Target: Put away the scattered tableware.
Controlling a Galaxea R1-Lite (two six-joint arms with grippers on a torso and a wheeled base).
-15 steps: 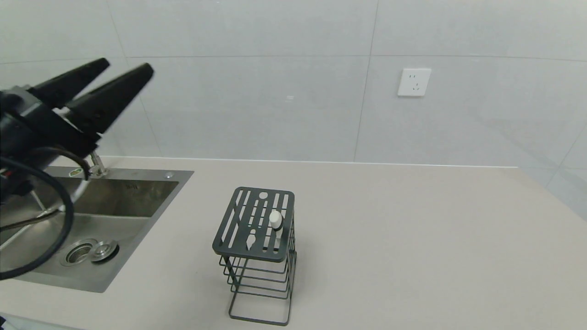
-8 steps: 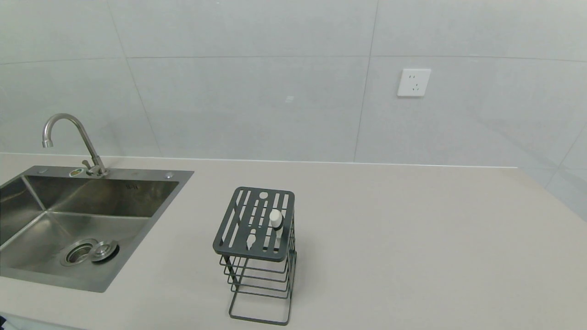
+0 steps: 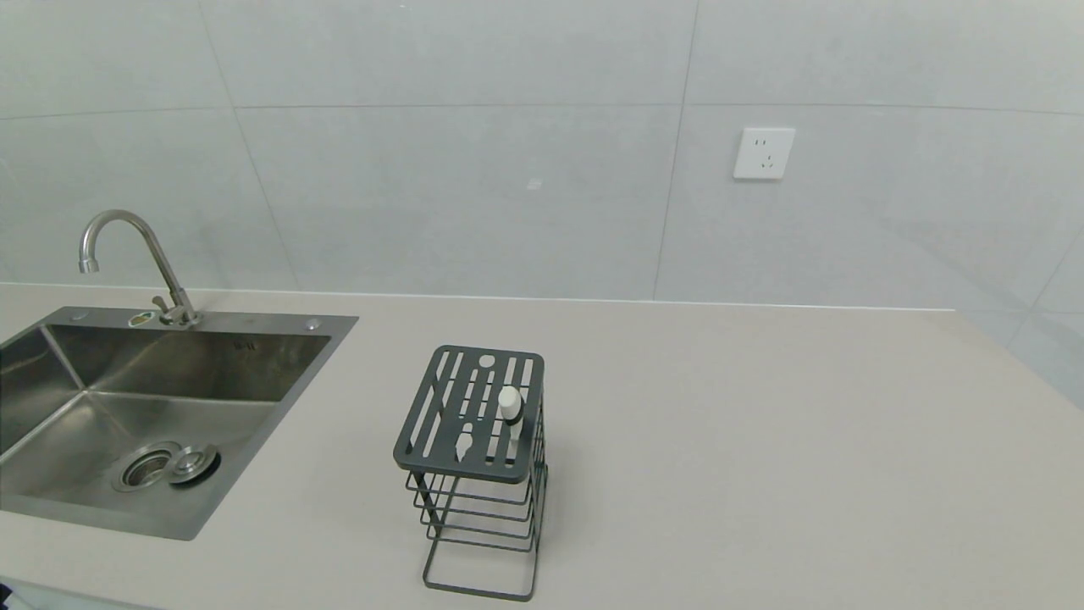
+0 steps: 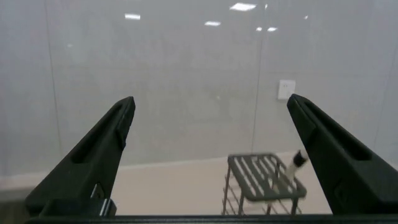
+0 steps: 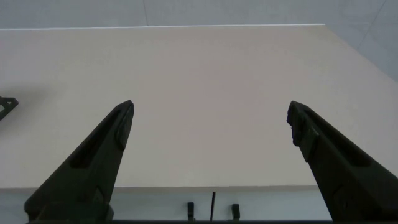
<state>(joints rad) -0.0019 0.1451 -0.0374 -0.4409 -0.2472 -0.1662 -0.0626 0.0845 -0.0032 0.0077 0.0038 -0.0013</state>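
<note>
Head view: bright, even, diffuse light from overhead. The rack (image 3: 474,457) casts a faint, soft shadow on the table (image 3: 762,440). The steel sink (image 3: 76,407) has a dull sheen. Tile seams on the wall (image 3: 466,195) bow toward the edges, which is lens distortion. Left wrist view: lamp reflections (image 4: 242,7) spot the glossy wall, and the fingers (image 4: 93,162) read as dark silhouettes.

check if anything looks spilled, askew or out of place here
Nothing spilled or damaged. The only oddity: the stopper lies beside the drain in the sink, not seated. A white-handled utensil stands in the rack.
</note>
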